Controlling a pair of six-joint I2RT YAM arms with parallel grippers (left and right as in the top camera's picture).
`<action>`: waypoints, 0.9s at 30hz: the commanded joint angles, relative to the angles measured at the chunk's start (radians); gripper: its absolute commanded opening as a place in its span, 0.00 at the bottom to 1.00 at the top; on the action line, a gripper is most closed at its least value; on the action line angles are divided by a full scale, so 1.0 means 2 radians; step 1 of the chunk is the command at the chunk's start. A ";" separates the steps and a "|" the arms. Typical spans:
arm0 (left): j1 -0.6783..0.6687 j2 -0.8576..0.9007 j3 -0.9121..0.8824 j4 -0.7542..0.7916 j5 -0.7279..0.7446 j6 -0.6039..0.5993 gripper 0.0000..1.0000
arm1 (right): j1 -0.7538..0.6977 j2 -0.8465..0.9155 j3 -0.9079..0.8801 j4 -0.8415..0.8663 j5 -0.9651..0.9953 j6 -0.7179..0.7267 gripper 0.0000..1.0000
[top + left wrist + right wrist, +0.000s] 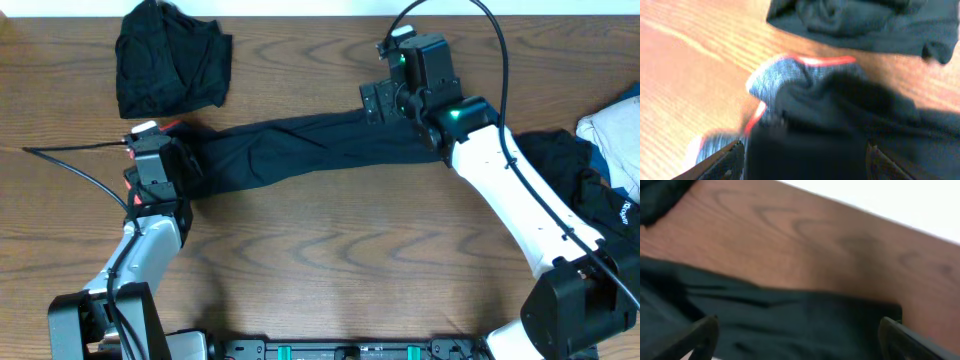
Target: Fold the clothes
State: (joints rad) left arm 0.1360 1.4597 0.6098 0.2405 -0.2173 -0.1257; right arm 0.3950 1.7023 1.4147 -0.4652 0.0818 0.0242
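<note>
Right now I am working with two grippers at opposite ends of the long black trouser-like piece, which is lying stretched in a loose, creased band across the table between them. My left gripper is sitting over one end with its jaws standing wide and cloth bunched between them; whether the pads are pressing on it I cannot tell. Just ahead of those fingers the fabric is turning over, showing a greyish inner face edged by a coral-red band. Further ahead of that gripper another black garment is lying in a rumpled heap, apart from the long piece. My right gripper is hovering over the other end, fully spread and holding nothing, with the black cloth's straight edge and square corner lying flat under it and bare wood beyond. Behind my right arm, more clothes are lying piled: a black one, a white one and a bit of blue.
</note>
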 commanded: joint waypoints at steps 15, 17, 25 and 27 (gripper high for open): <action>-0.015 -0.102 0.031 -0.274 -0.002 0.023 0.70 | -0.048 -0.033 0.005 -0.034 -0.036 0.084 0.99; -0.016 -0.098 0.031 -0.284 -0.001 0.042 0.70 | -0.056 -0.032 0.005 -0.028 -0.045 0.083 0.99; -0.032 -0.023 0.031 -0.237 0.014 0.115 0.69 | -0.062 -0.033 0.005 -0.016 -0.045 0.076 0.99; -0.038 0.001 0.031 -0.227 0.014 0.134 0.69 | -0.065 -0.033 0.005 -0.014 -0.045 0.075 0.99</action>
State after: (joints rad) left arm 0.0761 1.4052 0.6533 -0.2226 -0.2024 0.0517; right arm 0.2733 1.6592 1.4147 -0.4992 0.0029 0.1719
